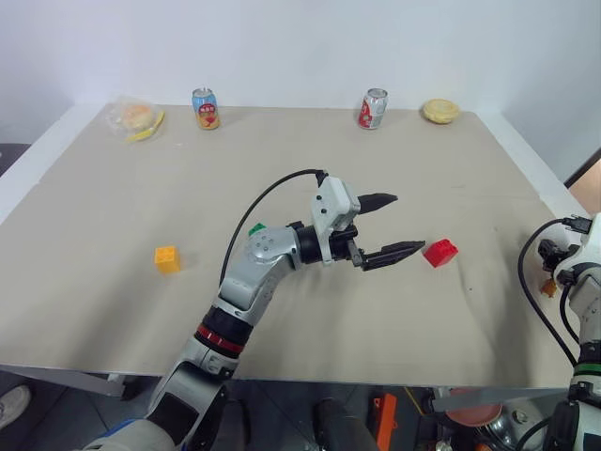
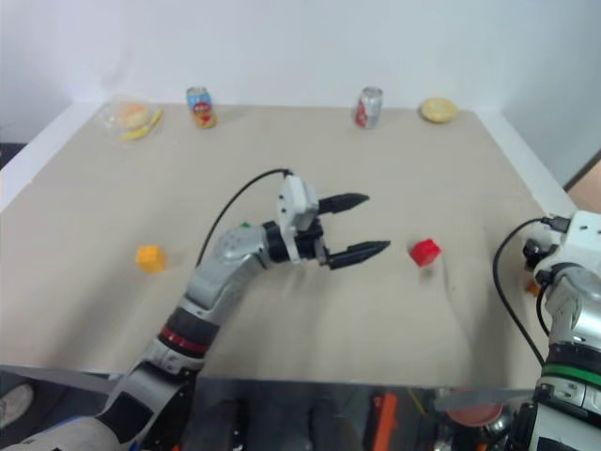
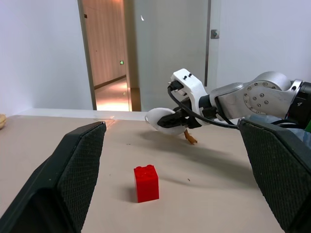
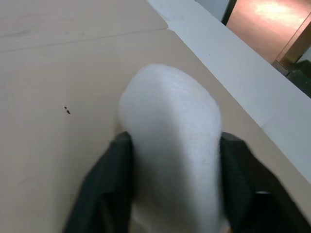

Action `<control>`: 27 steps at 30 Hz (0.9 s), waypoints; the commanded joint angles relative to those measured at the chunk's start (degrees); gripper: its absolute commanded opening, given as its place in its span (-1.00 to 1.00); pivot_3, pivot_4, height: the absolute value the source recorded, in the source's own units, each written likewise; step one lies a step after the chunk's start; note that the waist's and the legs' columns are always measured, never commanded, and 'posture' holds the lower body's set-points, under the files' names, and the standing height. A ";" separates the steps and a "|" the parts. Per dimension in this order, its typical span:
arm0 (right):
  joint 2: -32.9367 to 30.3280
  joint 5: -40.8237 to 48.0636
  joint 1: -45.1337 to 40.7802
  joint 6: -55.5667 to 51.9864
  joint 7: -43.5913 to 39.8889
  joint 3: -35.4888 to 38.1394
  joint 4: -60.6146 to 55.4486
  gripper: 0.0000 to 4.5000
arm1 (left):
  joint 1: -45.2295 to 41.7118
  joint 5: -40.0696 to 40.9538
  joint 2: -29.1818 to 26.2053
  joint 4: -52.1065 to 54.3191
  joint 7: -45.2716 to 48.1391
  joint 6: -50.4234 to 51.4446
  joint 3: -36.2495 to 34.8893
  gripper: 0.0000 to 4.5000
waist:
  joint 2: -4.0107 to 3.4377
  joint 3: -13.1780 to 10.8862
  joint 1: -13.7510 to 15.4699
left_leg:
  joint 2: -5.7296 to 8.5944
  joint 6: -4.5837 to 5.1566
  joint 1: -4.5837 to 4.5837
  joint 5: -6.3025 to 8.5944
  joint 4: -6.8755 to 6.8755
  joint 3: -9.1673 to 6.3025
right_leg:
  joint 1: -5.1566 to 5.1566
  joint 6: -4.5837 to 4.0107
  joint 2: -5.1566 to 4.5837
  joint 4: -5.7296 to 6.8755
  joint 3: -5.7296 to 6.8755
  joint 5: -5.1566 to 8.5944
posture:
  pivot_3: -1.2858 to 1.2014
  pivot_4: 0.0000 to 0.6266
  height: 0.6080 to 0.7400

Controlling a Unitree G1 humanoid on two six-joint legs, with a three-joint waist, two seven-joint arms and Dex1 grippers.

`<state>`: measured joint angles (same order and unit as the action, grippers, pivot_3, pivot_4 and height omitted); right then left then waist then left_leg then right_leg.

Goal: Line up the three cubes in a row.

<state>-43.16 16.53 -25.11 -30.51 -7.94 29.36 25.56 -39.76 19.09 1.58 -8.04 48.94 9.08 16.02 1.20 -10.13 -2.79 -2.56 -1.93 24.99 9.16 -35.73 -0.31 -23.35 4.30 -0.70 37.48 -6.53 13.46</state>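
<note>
Three cubes sit on the table (image 1: 113, 310) in the head views: the yellow cube (image 1: 167, 259) out at nine o'clock from the left gripper (image 1: 387, 226), the green cube (image 1: 256, 229) peeking from behind that arm, the red cube (image 1: 439, 252) just off the fingertips at three o'clock. The left jaws stand wide open, holding nothing. Two cans (image 1: 205, 109) stand along the far edge at twelve o'clock.

From the left wrist, the red cube sits on the table between the two spread fingers (image 3: 73, 170), with the right gripper (image 3: 170, 120) beyond it at one o'clock, a white plush duck (image 3: 158, 117) between its jaws.

From the right wrist, the black fingers (image 4: 109, 174) flank the duck on both sides, touching it.
</note>
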 commanded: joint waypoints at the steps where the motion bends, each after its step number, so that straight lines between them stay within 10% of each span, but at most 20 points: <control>1: -1.40 0.38 0.98 4.99 -3.54 1.08 -4.83 0.73 | 0.96 -0.14 -0.21 2.43 0.24 -0.88 0.03 1.00 | 0.00 0.00 0.02 | 0.00 0.00 0.00 0.00 0.00 -0.01 | 0.01 0.00 0.00 0.00 0.00 0.00 | 0.03 -0.52 0.94; 3: -0.84 1.61 1.30 5.97 -5.88 1.06 -7.53 0.99 | 1.45 -0.10 -0.51 2.92 0.21 -0.78 -0.17 1.00 | -0.01 0.00 0.02 | 0.01 0.00 0.00 0.00 -0.01 -0.02 | 0.01 -0.02 0.00 0.00 0.01 0.01 | 0.03 -0.52 0.94; 14: 0.77 12.02 5.47 0.23 -29.08 -8.70 -22.46 0.99 | 3.25 -0.33 -3.15 4.14 -1.01 -1.03 -1.49 1.00 | -0.02 0.00 0.04 | -0.02 0.03 -0.02 -0.02 -0.05 -0.10 | 0.05 -0.12 0.08 0.00 0.03 0.01 | 0.03 -0.52 0.94; 27: 1.36 4.96 5.72 0.21 -29.54 -16.53 -17.46 0.99 | 3.90 -0.95 -3.43 5.20 -2.24 -0.92 -1.20 1.00 | -0.02 -0.01 0.08 | 0.00 0.02 0.08 -0.02 -0.08 -0.11 | 0.01 -0.11 0.06 -0.06 0.02 0.02 | 0.03 -0.52 0.94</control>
<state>-41.47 22.03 -18.66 -31.13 -37.30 12.36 8.52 -35.80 18.03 -2.26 -5.63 46.96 8.98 15.18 1.17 -10.14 -2.71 -2.56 -1.91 25.06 9.14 -35.82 -0.42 -23.35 4.19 -0.63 37.42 -6.50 13.48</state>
